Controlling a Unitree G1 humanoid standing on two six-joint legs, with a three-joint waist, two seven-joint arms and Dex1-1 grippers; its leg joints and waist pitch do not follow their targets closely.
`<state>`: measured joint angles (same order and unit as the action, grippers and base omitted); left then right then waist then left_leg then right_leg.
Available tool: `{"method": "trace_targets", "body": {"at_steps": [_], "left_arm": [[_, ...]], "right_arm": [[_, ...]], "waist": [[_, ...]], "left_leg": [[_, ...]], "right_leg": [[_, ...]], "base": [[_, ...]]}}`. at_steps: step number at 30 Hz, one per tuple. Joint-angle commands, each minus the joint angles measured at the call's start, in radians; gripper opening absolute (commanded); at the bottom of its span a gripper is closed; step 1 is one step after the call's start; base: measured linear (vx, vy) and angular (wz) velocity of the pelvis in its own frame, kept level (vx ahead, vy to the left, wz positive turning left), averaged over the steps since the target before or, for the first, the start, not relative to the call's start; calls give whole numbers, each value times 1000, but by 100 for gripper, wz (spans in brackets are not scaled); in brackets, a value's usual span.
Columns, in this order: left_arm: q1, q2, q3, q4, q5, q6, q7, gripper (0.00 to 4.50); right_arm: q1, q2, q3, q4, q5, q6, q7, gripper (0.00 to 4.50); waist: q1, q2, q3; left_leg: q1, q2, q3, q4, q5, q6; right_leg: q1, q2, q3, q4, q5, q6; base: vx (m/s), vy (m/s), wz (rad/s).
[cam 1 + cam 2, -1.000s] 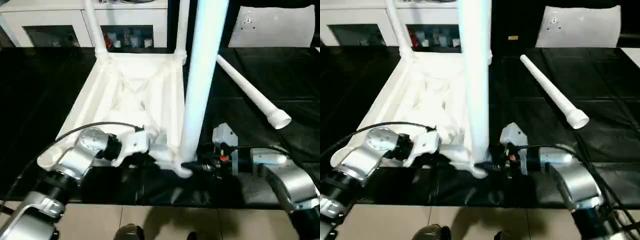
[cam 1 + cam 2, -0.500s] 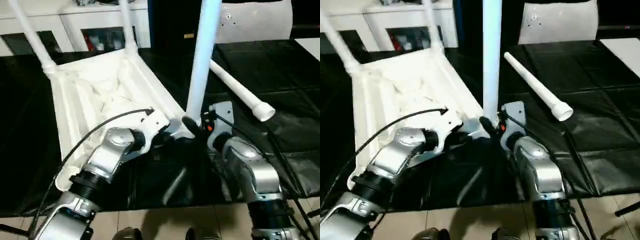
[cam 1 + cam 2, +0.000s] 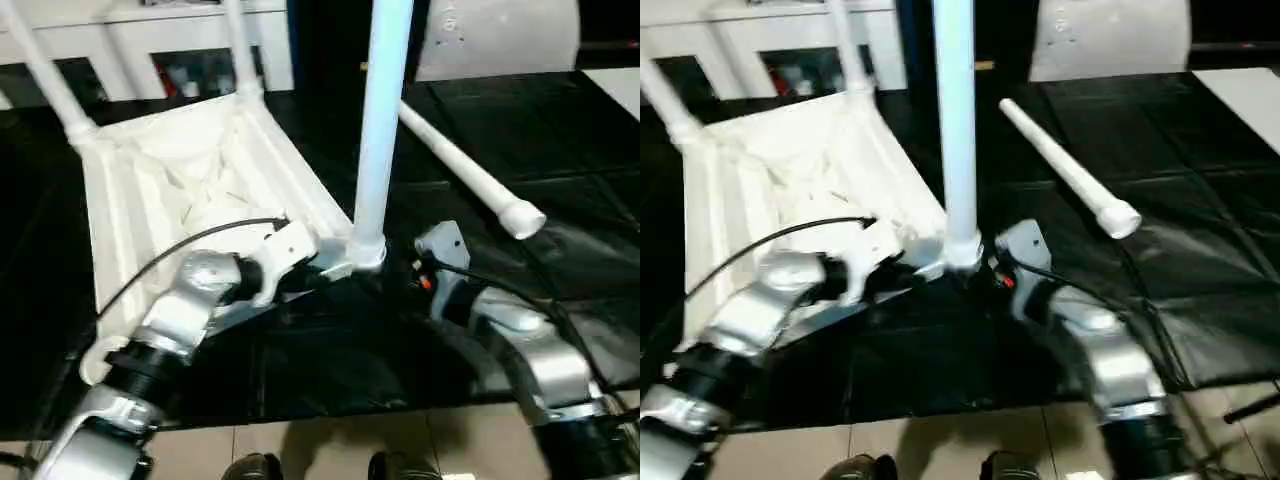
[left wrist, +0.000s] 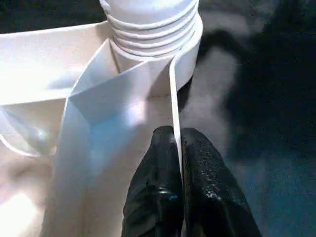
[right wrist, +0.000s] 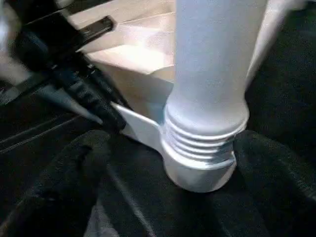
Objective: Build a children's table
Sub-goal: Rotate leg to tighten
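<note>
The white tabletop point(image 3: 190, 170) lies underside up on black cloth. Two white legs point(image 3: 45, 70) stand in its far corner sockets. A third leg point(image 3: 378, 120) stands upright in the near right socket point(image 5: 197, 163), with its screw threads showing above the rim. The last leg point(image 3: 460, 165) lies loose on the cloth to the right. My left gripper point(image 4: 177, 148) is shut on the tabletop's thin rim point(image 4: 173, 94) just beside that socket. My right gripper point(image 5: 173, 145) is open, with its black fingers point(image 5: 64, 187) wide apart on either side of the socket.
A white cabinet with glass doors point(image 3: 150, 40) stands behind the tabletop. A flat white board point(image 3: 500, 40) leans at the back right. The black cloth point(image 3: 560, 130) ends near me, where tiled floor point(image 3: 330, 440) shows.
My right gripper has opened and let go of the upright leg's base. The leg stays standing in the socket. My left gripper keeps its hold on the rim. The camera has shifted.
</note>
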<state>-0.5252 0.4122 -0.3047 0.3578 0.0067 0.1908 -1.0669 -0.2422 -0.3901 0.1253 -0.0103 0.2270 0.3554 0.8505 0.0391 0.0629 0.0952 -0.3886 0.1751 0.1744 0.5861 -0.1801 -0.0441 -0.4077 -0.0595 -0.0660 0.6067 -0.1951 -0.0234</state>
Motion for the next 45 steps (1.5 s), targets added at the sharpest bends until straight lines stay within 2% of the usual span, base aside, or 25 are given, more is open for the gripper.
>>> {"method": "trace_targets", "body": {"at_steps": [1, 3, 5, 6, 7, 11, 12, 15, 17, 20, 22, 23, 26, 27, 36, 41, 42, 43, 45], "left_arm": [[-18, 2, -38, -25, -29, -71, -100, 0], [-16, 25, -50, -21, -57, -101, -198, 0], [-15, 35, -59, -22, -60, -104, -229, 0], [-19, 60, -81, -16, -58, -130, -296, 0], [-23, 62, -84, -9, -60, -141, -310, 0], [-30, 62, -88, 1, -67, -159, -333, 0], [-34, 65, -94, 5, -65, -171, -345, 0], [-47, 74, -105, 30, -51, -207, -376, 0], [-46, 75, -104, 30, -52, -206, -378, 0], [-46, 77, -102, 33, -53, -211, -383, 0], [-48, 76, -102, 39, -50, -218, -384, 0], [-48, 76, -102, 40, -50, -219, -384, 0], [-49, 75, -103, 55, -53, -230, -389, 0], [-50, 75, -103, 58, -53, -232, -389, 0], [-40, 73, -95, 63, -56, -227, -377, 0], [-40, 41, -54, 68, -59, -172, -273, 0], [-48, 10, -27, 63, -47, -111, -172, 0], [-51, -13, -9, 53, -51, -68, -120, 0], [-54, -54, 23, 33, -70, -8, -47, 0]], "right_arm": [[-10, -9, 12, -29, 19, -15, 64, 446], [-19, -61, 27, -23, 38, -25, 142, 446], [-23, -79, 38, -18, 34, -28, 166, 446], [-36, -116, 71, -2, 16, -53, 222, 446], [-42, -125, 84, 6, 10, -66, 241, 446], [-52, -138, 105, 21, 8, -84, 284, 446], [-54, -140, 109, 25, 10, -81, 300, 428], [-69, -133, 114, 43, 25, -70, 330, 428], [-68, -133, 118, 42, 31, -63, 336, 398], [-70, -134, 128, 46, 41, -60, 345, 379], [-72, -133, 128, 52, 44, -65, 349, 367], [-73, -132, 128, 53, 47, -61, 353, 350], [-76, -131, 126, 59, 52, -51, 368, 341], [-77, -131, 126, 60, 52, -51, 370, 315], [-71, -126, 137, 69, 51, -42, 364, 265], [-49, -82, 122, 40, 54, 22, 273, 261], [-31, -26, 113, 27, 25, 62, 150, 261], [-25, 11, 103, 26, 15, 90, 81, 261], [-25, 73, 82, 30, 14, 141, -17, 261]], "waist": [[2, -6, -68], [23, -4, -69], [29, -3, -69], [33, -13, -67], [41, -9, -66], [52, -11, -63], [51, -17, -63], [52, -17, -62], [51, -18, -63], [50, -21, -66], [50, -20, -66], [50, -19, -63], [49, -19, -63], [49, -19, -62], [47, -18, -61], [45, -17, -57], [42, -17, -54], [37, -18, -49], [30, -17, -47]], "left_leg": [[18, 55, -19, -59, -125, 117], [24, 62, -18, -59, -115, 118], [22, 61, -18, -58, -116, 116], [21, 61, -17, -59, -124, 116], [23, 62, -16, -59, -133, 111], [23, 64, -17, -62, -162, 91], [22, 64, -17, -63, -160, 90], [20, 61, -18, -62, -160, 89], [20, 62, -19, -63, -155, 86], [17, 61, -18, -59, -124, 97], [17, 60, -17, -58, -116, 105], [17, 61, -18, -59, -122, 106], [17, 60, -17, -60, -138, 101], [18, 61, -18, -61, -141, 98], [18, 61, -18, -62, -146, 94], [19, 63, -17, -65, -158, 84], [20, 60, -19, -69, -187, 66], [21, 60, -21, -73, -210, 49], [22, 56, -25, -77, -240, 22]], "right_leg": [[54, -84, 56, -73, -102, -228], [52, -85, 56, -67, -78, -248], [52, -85, 55, -64, -70, -253], [52, -85, 55, -65, -77, -253], [51, -89, 57, -66, -99, -249], [50, -93, 57, -71, -171, -235], [50, -93, 58, -72, -173, -233], [50, -92, 57, -73, -191, -226], [51, -93, 57, -71, -185, -225], [53, -93, 57, -66, -142, -233], [53, -92, 56, -66, -131, -238], [52, -92, 55, -67, -140, -238], [53, -92, 55, -70, -169, -234], [52, -92, 55, -71, -179, -229], [51, -92, 55, -71, -181, -233], [48, -92, 57, -75, -207, -232], [50, -92, 56, -80, -261, -220], [47, -92, 57, -83, -301, -210], [47, -94, 55, -89, -382, -188]], "base": [[0, 0, 0], [0, 0, 0], [0, 0, 0], [0, 0, 0], [0, 0, 0], [0, 0, 0], [0, 0, 0], [0, 0, 0], [0, 0, 0], [0, 0, 0], [0, 0, 0], [0, 0, 0], [0, 0, 0], [0, 0, 0], [0, 0, 0], [0, 0, 0], [0, 0, 0], [0, 0, 0], [0, 0, 0]]}}
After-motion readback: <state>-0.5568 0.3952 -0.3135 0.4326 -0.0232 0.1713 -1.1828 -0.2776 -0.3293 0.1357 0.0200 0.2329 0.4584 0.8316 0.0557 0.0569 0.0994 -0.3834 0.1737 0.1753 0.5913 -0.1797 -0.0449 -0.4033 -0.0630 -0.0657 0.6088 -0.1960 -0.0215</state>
